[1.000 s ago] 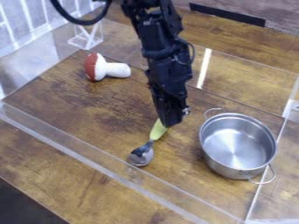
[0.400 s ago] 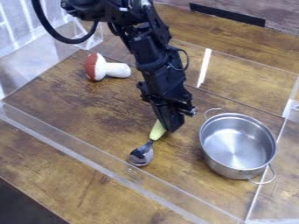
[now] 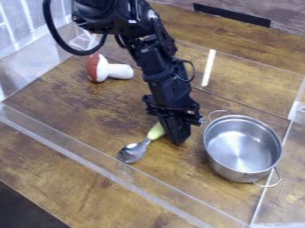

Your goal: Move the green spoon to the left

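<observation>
Tabletop: dark brown wooden tabletop (image 3: 71, 107), planked, with visible grain and knots; a clear acrylic wall (image 3: 84, 151) runs along the near edge and more clear panels stand at the right.
Room: a grey wall panel with white brick-like lines (image 3: 81, 37) stands at the far left edge; a dark strip lies along the far edge at the top right; little else of the room shows.
Pot: a shiny steel pot (image 3: 242, 148) with two small loop handles stands at the right, upright, just beside the arm's tip.
Mushroom: a toy mushroom (image 3: 105, 68) with a red cap and white stem lies on its side at the far left, well apart from the spoon.
White strip: a thin pale stick-like thing (image 3: 208, 68) behind the arm, too small to make out.
Green spoon: the green spoon (image 3: 142, 145) lies flat near the middle front, silver bowl pointing toward the near left, yellow-green handle running up to the right under the arm's tip.
Hidden: the far end of the spoon's handle is covered by the black fingers; the arm's base is cut off at the top; glare on the clear panels blurs the edges.
Pincer: the black pincer (image 3: 174, 135) points steeply down at the handle's end, fingers drawn together; they seem pressed on the handle, though whether they truly clasp it cannot be told.
</observation>
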Robot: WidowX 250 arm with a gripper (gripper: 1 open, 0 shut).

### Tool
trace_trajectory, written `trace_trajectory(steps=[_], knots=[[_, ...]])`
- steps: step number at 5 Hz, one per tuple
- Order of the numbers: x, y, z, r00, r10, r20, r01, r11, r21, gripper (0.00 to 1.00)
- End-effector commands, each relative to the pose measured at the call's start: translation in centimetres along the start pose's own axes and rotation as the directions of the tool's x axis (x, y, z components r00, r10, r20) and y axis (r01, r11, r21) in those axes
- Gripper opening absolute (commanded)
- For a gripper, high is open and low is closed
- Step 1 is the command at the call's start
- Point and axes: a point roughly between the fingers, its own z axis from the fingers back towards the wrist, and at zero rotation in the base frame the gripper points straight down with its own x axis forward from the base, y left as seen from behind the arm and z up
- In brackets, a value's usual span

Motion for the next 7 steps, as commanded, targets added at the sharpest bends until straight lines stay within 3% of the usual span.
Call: trace_trajectory(steps=[1, 2, 4, 5, 6, 7], knots=[[1.0, 0.6, 1.6, 0.999, 0.035, 0.041, -0.035, 0.999, 0.021, 0.0], [1.3, 0.8, 1.7, 0.997, 0.063, 0.037, -0.064, 0.998, 0.026, 0.0], [1.5, 2.0, 2.9, 1.0, 0.017, 0.002, -0.017, 0.999, 0.033, 0.0], [2.0, 1.2, 2.9, 1.0, -0.016, -0.015, 0.017, 0.999, 0.034, 1.0], [2.4, 0.3, 2.9, 0.999, -0.041, -0.024, 0.041, 0.999, 0.028, 1.0], [2.2, 0.8, 2.1, 1.0, -0.006, -0.029, 0.007, 0.999, 0.052, 1.0]])
